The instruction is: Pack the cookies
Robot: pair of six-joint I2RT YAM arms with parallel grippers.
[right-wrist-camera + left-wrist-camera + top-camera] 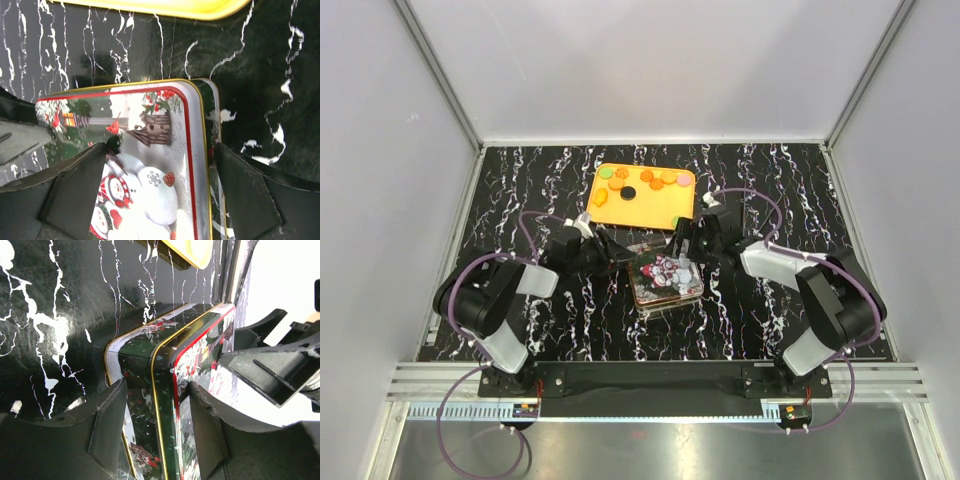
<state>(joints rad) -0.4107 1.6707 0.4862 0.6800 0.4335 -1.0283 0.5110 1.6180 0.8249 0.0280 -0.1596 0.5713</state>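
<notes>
Straddling the Christmas tin point(145, 347), your left gripper point(157, 407) (clamp unconfirmed) may slip; right gripper point(160, 155), jaws apart, could skew the lid point(125, 107) between them.

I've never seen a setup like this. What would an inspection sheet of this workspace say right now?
Surface: black table with white marbling.
Job's things: cookies lie on a yellow tray at the far side; snowman tin sits centre, lid on.
Clutter: nothing seen.
Grippers: left gripper straddles the tin's edge, contact unclear; right gripper open over the lid.
Cables: purple cables loop along both arms.
Surroundings: white walls, metal frame.
</notes>
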